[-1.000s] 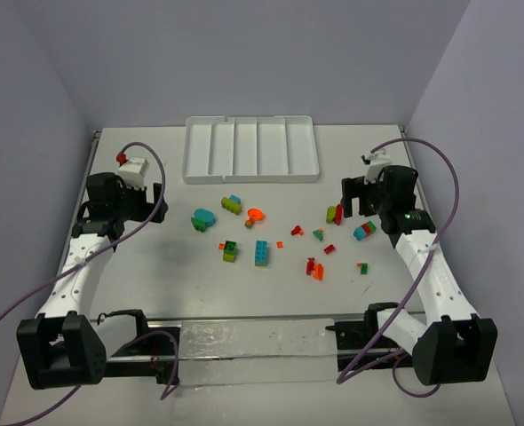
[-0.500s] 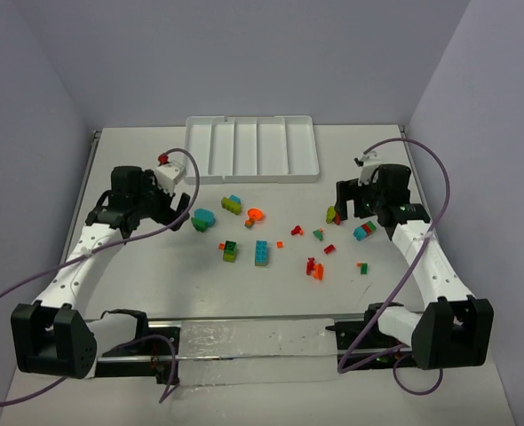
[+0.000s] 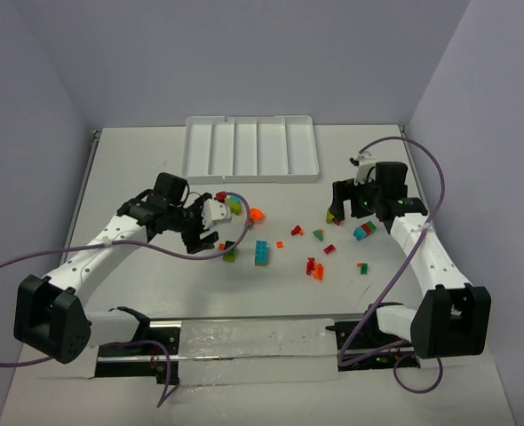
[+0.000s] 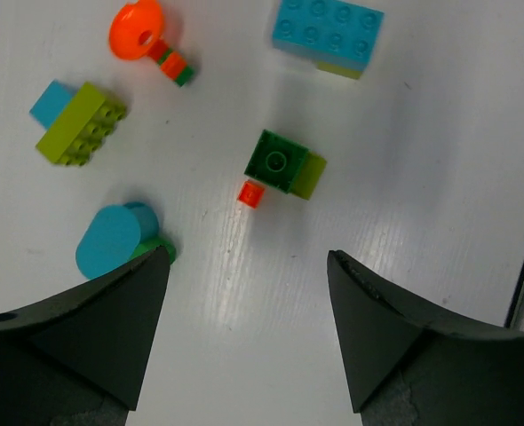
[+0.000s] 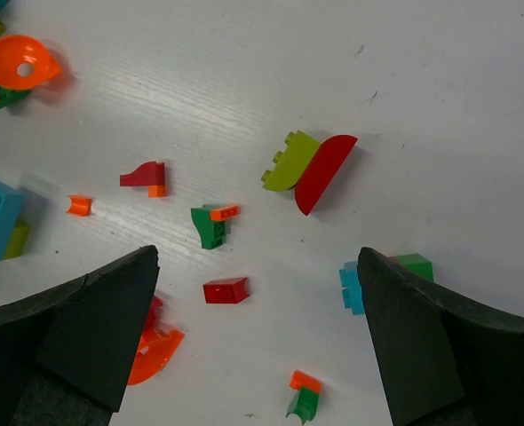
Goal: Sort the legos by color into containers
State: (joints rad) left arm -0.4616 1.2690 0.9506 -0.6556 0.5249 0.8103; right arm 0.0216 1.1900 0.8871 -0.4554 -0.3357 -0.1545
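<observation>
A white table (image 3: 271,297) fills the middle and lower part of the top view. Three plain, pale lavender-grey walls close it in: the back wall (image 3: 244,53) across the top, the left wall (image 3: 22,133) and the right wall (image 3: 502,133) slanting down either side. The light is soft and even, casting faint shadows. Along the bottom centre runs a shiny strip (image 3: 262,335), possibly metal. Up close, the tabletop shows fine streaks like grain.

Lab test cell: bare lavender walls (image 3: 244,53) around a white table (image 3: 138,169), cabled robot arms (image 3: 93,257).
</observation>
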